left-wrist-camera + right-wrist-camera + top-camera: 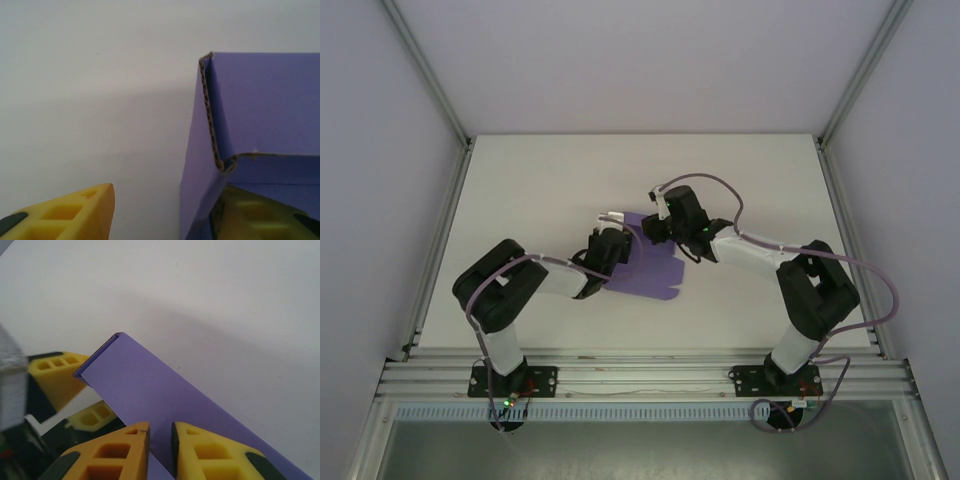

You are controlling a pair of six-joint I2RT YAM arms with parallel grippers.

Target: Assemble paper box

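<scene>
- You have the paper box (655,275) lying on the table (540,190) near its middle, between the two arms.
- Your left gripper (615,240) sits at the box's left edge, one finger outside a raised wall.
- Your right gripper (653,230) sits at its far end, above another wall.

Nothing can be read in any view. The box (260,100) is plain purple card with no print, its corrugated cut edge bare. The white tabletop (540,190) carries no mark or label.
</scene>
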